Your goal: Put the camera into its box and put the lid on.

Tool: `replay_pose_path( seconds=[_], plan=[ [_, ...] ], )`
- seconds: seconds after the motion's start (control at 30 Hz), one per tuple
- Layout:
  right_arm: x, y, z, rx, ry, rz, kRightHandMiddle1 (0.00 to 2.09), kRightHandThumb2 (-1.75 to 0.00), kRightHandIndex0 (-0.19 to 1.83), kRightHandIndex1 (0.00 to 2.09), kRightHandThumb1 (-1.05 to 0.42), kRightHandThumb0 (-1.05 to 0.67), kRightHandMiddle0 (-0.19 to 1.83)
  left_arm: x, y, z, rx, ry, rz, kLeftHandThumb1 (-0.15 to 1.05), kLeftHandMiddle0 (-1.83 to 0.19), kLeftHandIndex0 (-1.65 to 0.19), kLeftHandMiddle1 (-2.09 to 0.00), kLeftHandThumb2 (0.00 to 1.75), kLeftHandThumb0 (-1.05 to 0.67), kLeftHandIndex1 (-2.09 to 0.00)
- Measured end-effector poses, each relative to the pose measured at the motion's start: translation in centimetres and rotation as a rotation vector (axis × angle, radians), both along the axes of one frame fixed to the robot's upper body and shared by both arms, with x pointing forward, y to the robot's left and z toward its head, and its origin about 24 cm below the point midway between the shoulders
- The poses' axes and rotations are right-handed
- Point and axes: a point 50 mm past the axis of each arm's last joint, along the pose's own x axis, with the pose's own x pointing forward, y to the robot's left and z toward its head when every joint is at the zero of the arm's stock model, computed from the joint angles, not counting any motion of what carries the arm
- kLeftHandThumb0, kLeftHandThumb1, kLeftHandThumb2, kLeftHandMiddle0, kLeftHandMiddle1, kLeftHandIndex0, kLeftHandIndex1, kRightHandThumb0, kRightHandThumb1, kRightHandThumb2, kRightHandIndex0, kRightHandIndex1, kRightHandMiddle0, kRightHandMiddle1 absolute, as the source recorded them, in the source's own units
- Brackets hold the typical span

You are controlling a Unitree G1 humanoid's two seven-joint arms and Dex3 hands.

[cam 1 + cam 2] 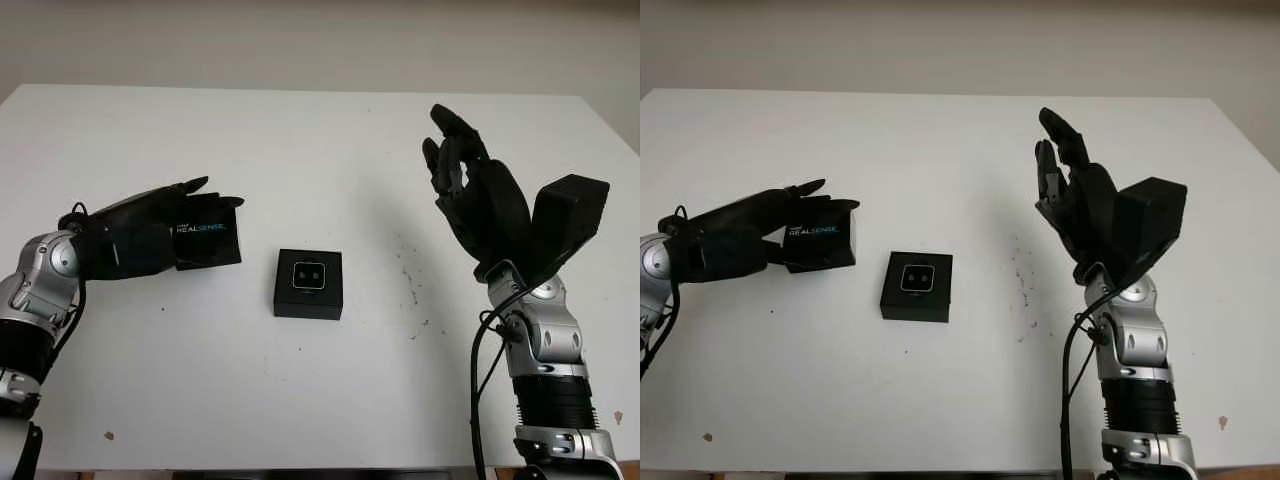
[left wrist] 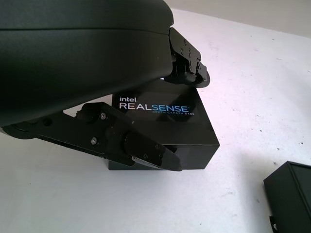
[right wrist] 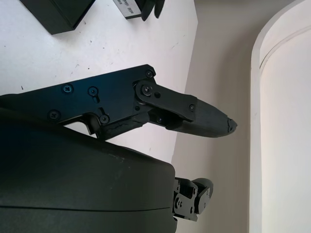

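Note:
A small black box (image 1: 309, 284) lies open at the middle of the white table, and the camera (image 1: 307, 273) sits inside it, its two lenses facing up. To the left of it my left hand (image 1: 210, 215) is closing on the black lid (image 1: 208, 243), which is printed "intel REALSENSE". In the left wrist view the lid (image 2: 165, 126) sits between the fingers (image 2: 146, 153), low over the table, with a corner of the box (image 2: 291, 194) off to one side. My right hand (image 1: 455, 160) is open, raised above the table to the right of the box.
The white table (image 1: 300, 400) has faint dark scuff marks (image 1: 410, 280) between the box and my right arm. Its front edge runs along the bottom of the eye views. A beige wall stands behind the far edge.

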Motion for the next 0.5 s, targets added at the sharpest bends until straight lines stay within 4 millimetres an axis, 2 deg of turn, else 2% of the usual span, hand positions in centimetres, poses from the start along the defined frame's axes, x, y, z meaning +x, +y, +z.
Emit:
replay_pose_path(
  seconds=[0.07,0.1,0.2,0.33,0.5],
  plan=[
    [0.0,0.0,-0.1,0.001,0.008,-0.006,0.52,-0.71,0.01,0.07,-1.05,-0.57,-0.19,0.0,0.0,0.1,-0.007,0.011,-0.001,0.98,-0.32,-0.26,-1.11,0.05,-0.24,-0.97],
    [0.0,-0.1,-0.1,0.001,0.011,-0.01,0.52,-0.7,0.01,0.07,-1.05,-0.58,-0.19,0.0,-0.1,0.2,-0.013,0.019,-0.005,0.97,-0.33,-0.27,-1.25,0.05,-0.25,-1.16],
    [0.0,-0.1,-0.2,0.001,0.015,-0.013,0.54,-0.7,0.01,0.07,-1.05,-0.57,-0.19,-0.1,-0.4,0.4,-0.013,0.034,-0.026,0.93,-0.42,-0.35,-1.41,0.05,-0.23,-1.41],
    [0.0,0.0,-0.2,0.003,0.01,-0.012,0.57,-0.71,0.01,0.07,-1.05,-0.56,-0.19,-0.1,-1.3,1.1,0.021,0.02,-0.069,0.92,-0.42,-0.37,-1.48,0.05,-0.18,-1.5],
    [-0.1,0.1,-0.1,0.011,0.0,-0.008,0.58,-0.7,0.01,0.07,-1.05,-0.57,-0.19,-0.4,-2.3,1.9,0.044,-0.018,-0.116,0.93,-0.38,-0.34,-1.46,0.06,-0.15,-1.51]
  ],
)
